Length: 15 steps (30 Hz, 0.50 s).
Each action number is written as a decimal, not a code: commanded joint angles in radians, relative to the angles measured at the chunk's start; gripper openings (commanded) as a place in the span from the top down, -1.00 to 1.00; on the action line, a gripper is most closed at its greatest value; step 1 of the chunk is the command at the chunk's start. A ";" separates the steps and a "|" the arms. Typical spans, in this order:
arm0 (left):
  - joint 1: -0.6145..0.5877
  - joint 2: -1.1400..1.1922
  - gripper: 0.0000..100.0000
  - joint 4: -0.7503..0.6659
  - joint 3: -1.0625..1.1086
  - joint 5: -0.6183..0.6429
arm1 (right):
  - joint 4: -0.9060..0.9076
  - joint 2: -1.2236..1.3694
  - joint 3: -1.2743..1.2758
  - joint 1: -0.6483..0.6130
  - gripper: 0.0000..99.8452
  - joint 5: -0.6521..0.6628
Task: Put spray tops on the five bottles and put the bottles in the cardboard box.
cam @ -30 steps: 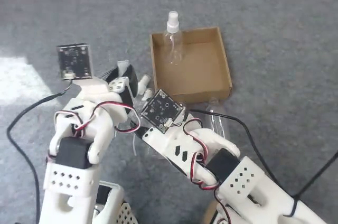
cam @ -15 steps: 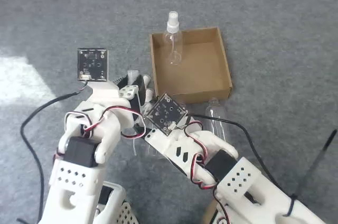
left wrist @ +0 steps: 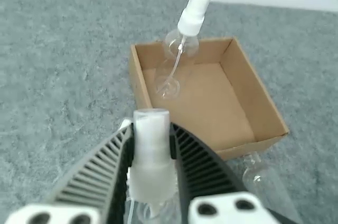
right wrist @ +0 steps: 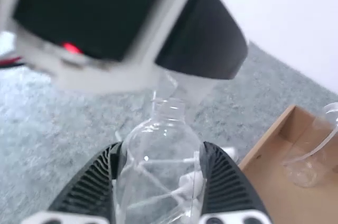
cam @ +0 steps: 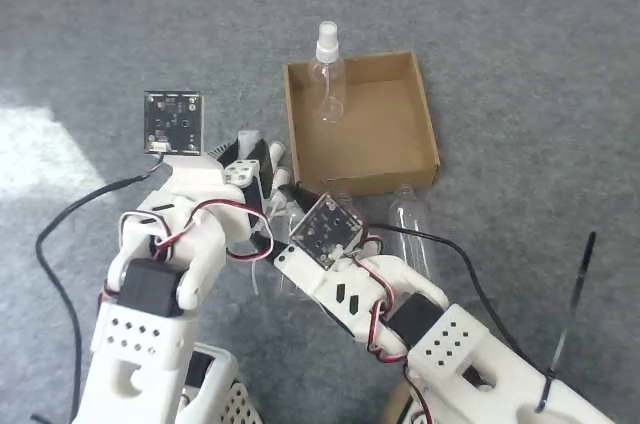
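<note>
Change: the left arm (cam: 165,244) had swung right over the last second, toward the right arm (cam: 400,299); the right arm's wrist had shifted a little nearer and to the right, uncovering more of a bare bottle (cam: 410,224) lying on the counter (cam: 520,94).
Left pincer (left wrist: 151,129): pinched on a white spray top (left wrist: 152,155), which stood upright between the two black jaws.
Right pincer (right wrist: 161,155): clamped on the body of a clear bottle (right wrist: 161,134), neck up.
Top to bottle: the left pincer hung directly over the open neck, with the spray top just above it.
Cardboard box (cam: 365,184): far and right of both pincers, open side up.
Capped bottle (cam: 327,79): stood upright in the box's far left corner, already wearing its spray top.
Bare bottle: on its side just outside the box's near right corner, right of the right arm's wrist.
</note>
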 commanded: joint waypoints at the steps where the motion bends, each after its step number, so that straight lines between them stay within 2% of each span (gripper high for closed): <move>1: 0.006 -0.002 0.98 0.018 -0.041 -0.011 | -0.145 -0.050 -0.005 0.093 0.99 -0.011; 5: 0.008 -0.002 0.98 0.018 -0.041 -0.011 | -0.202 -0.050 0.026 0.104 0.99 -0.011; 15: 0.014 -0.002 0.98 0.034 -0.041 -0.011 | -0.200 -0.048 0.026 0.105 0.99 -0.009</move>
